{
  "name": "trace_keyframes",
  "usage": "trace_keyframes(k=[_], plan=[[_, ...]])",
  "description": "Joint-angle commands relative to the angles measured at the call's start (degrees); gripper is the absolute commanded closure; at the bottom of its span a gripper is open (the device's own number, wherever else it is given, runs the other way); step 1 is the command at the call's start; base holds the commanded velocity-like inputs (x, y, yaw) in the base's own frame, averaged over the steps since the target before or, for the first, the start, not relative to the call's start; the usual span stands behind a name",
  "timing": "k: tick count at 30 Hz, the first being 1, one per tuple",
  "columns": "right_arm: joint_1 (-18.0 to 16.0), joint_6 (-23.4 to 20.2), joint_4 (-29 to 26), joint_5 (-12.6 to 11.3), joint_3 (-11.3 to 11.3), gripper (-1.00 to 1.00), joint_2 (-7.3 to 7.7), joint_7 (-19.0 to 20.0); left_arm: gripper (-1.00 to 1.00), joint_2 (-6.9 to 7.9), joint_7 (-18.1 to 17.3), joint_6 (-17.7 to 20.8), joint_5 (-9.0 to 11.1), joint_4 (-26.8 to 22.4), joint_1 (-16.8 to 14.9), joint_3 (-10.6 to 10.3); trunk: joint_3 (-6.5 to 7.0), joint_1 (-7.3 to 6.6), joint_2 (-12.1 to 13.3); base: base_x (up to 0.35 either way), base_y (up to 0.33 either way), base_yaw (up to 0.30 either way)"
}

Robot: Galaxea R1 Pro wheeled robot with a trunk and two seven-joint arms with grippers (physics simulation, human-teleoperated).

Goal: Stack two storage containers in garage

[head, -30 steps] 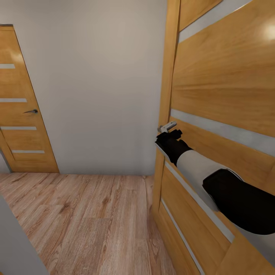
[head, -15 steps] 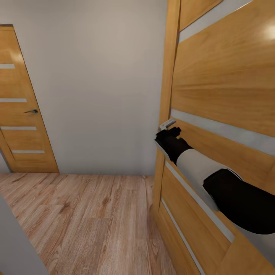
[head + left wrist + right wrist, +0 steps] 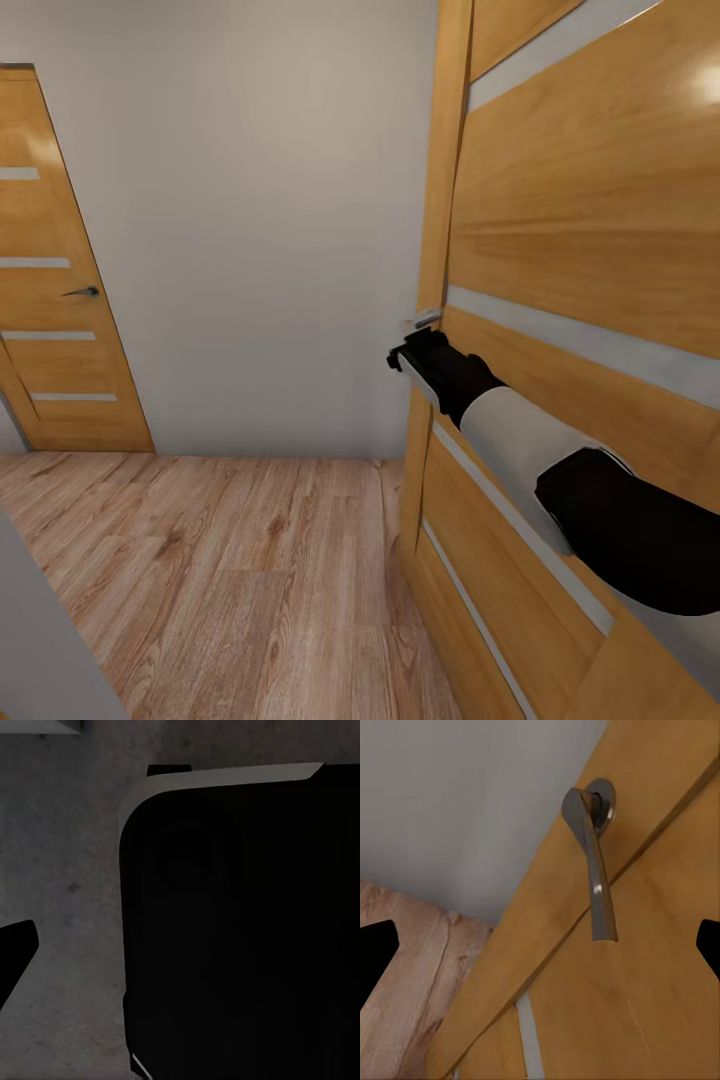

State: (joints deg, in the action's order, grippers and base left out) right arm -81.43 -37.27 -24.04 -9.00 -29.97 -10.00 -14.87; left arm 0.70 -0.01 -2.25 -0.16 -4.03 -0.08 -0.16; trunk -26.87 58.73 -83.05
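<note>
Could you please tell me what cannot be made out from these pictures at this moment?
- Right gripper: in the head view its own wrist hides the fingers; the right wrist view shows two dark tips far apart, nothing between.
- Door handle: mostly hidden behind that gripper in the head view.
- Left wrist view: a dark rounded body blocks most of it; what it is cannot be told.
- Near door: cut off by the head view's right edge.

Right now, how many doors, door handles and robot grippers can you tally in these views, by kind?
Doors: 2, the near door by the right arm and the far door across the hall.
Door handles: 2, the near lever handle and the far door's handle.
Grippers: 2, the right gripper by the near handle and the left gripper, whose fingertip shows in the left wrist view.
Total: 6
</note>
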Motion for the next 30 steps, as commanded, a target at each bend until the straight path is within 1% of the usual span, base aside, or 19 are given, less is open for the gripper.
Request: trace_keyframes(k=[1,9,22,30], plan=[[-0.07,-0.14,-0.06,-0.64,-0.36,-1.00,0.00,0.01,-1.00,0.01,0.05,-0.04,-0.02,-0.01,-0.01,-0.02,-0.06,0.00,-0.03,0.000,0.000,0.000],[-0.09,-0.09,-0.13,-0.72,-0.35,-1.00,0.00,0.70,-1.00,0.01,0.10,0.21,0.31,-0.01,-0.01,0.06,-0.06,0.00,-0.03,0.000,0.000,0.000],[-0.05,-0.10,-0.05,-0.74,-0.39,-1.00,0.00,1.75,-1.00,0.01,-0.07,-0.16,0.25,-0.01,-0.01,-0.01,-0.06,0.00,-0.03,0.000,0.000,0.000],[-0.04,0.88,-0.12,-0.59,-0.52,-1.00,0.00,2.12,-1.00,0.01,-0.07,-0.30,0.34,-0.01,-0.01,-0.02,-0.06,0.00,-0.03,0.000,0.000,0.000]])
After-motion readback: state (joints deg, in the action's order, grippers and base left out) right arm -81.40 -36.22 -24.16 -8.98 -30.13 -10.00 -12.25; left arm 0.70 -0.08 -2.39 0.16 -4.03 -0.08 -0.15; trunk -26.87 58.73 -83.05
